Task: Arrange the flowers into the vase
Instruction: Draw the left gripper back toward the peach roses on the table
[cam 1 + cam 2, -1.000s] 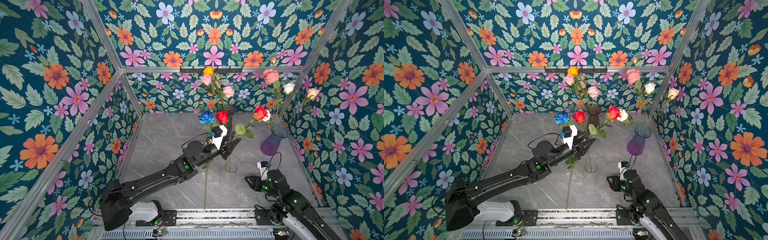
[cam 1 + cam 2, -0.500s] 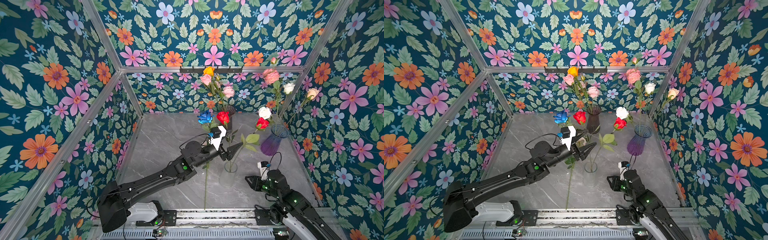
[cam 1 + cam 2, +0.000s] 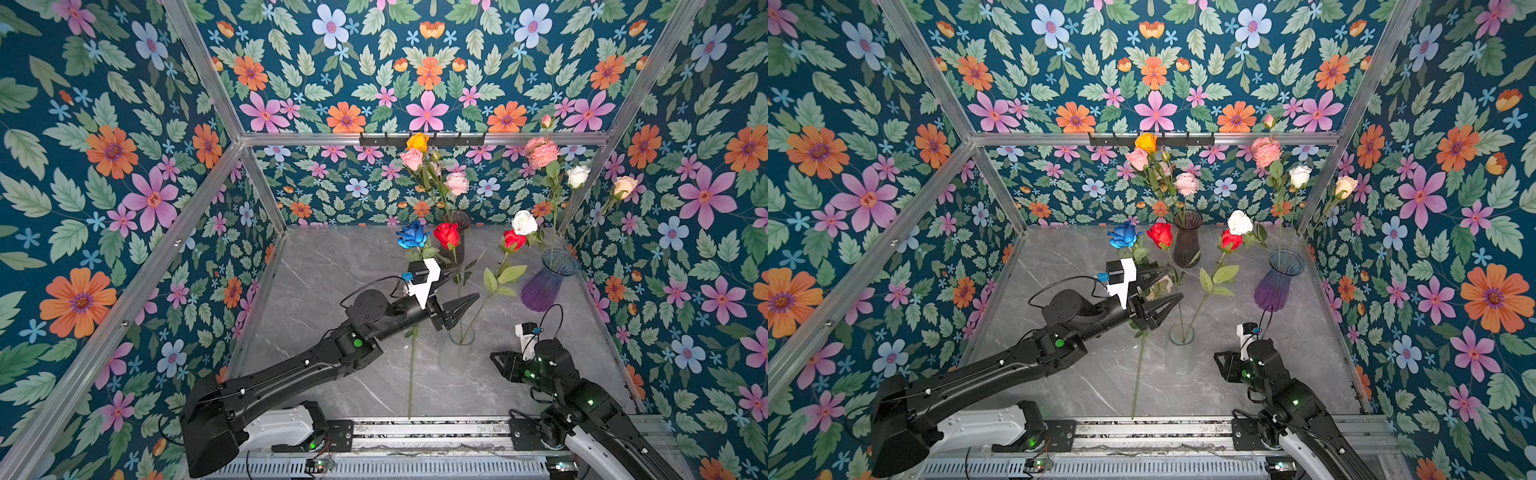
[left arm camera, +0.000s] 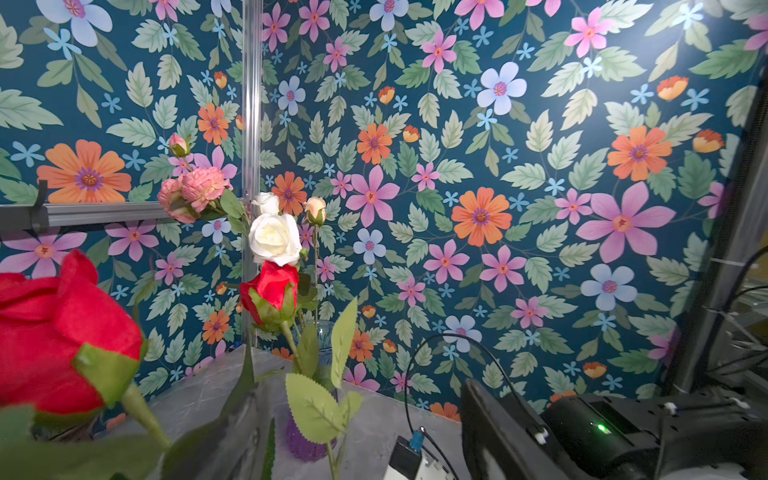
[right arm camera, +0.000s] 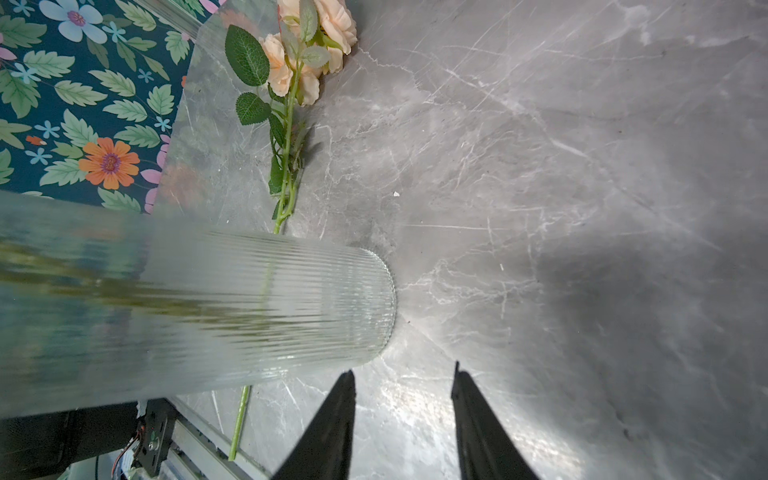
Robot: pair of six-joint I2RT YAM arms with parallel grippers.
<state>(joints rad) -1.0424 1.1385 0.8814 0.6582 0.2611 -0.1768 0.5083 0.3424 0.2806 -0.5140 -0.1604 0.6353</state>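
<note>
Two fingers of the right gripper (image 5: 403,370) stand apart and empty, low over the table (image 3: 332,270), just beside the clear vase (image 3: 457,353). A peach flower (image 5: 316,45) lies flat on the table. Above the vase the left gripper (image 3: 1175,282) hovers with its fingers spread, holding nothing, beside the stems of one red rose (image 3: 446,235) and another red rose (image 3: 514,240) standing in it. Farther back, a purple vase (image 3: 546,282) and a dark vase (image 3: 1187,239) hold more flowers.

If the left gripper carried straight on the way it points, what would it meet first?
Probably the leafy stem of the red rose leaning from the clear vase, though depth is hard to judge.
</note>
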